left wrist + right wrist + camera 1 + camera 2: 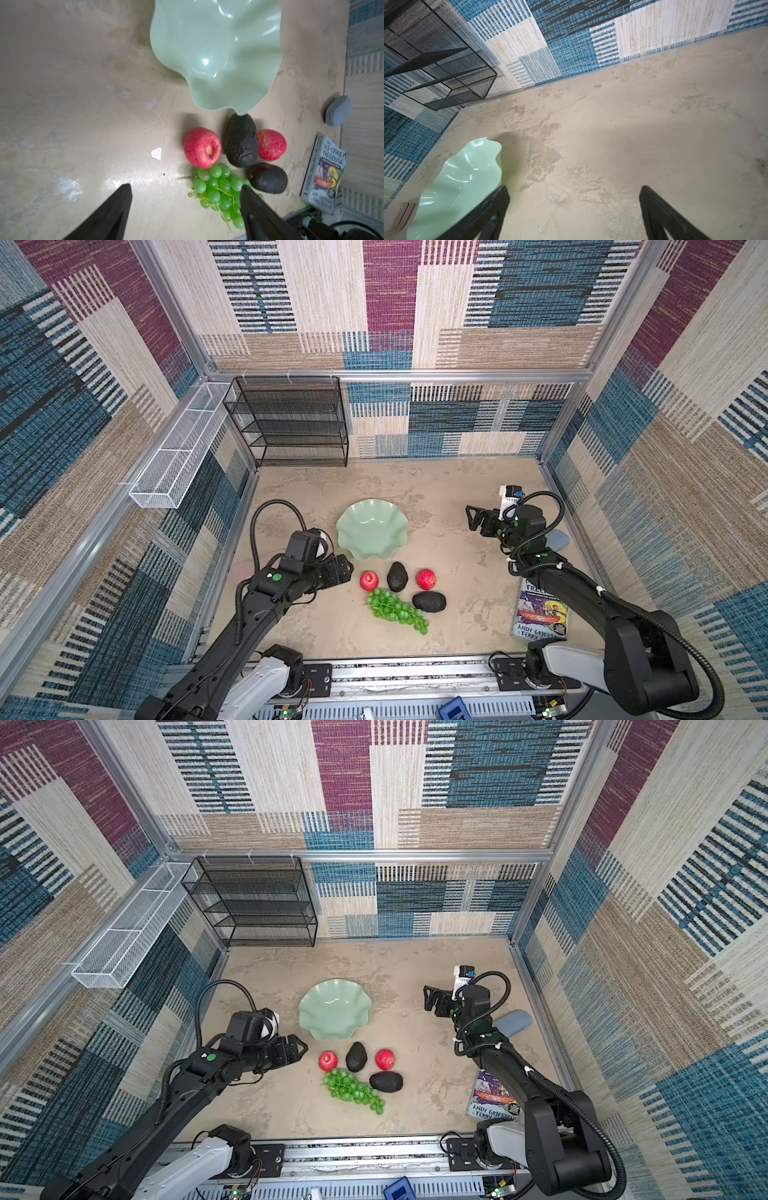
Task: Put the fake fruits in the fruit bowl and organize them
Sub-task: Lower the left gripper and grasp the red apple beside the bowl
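The pale mint-green fruit bowl (371, 529) (334, 1009) stands empty mid-table. Just in front of it lie a red apple (369, 581), a dark avocado (397, 576) and a second apple (426, 579) in a row. Nearer the front lie another avocado (429, 602) and the green grapes (397, 611). My left gripper (347, 568) (186, 185) hovers open just left of the left apple (202, 147), holding nothing. The grapes (218, 191) lie partly behind one of its fingers. My right gripper (473, 520) (574, 187) is open and empty, right of the bowl (463, 176).
A paperback book (540, 614) lies at the front right under the right arm, and a grey-blue oval object (559, 540) sits by the right wall. A black mesh shelf (291, 423) stands at the back left. A white wire basket (178, 452) hangs on the left wall.
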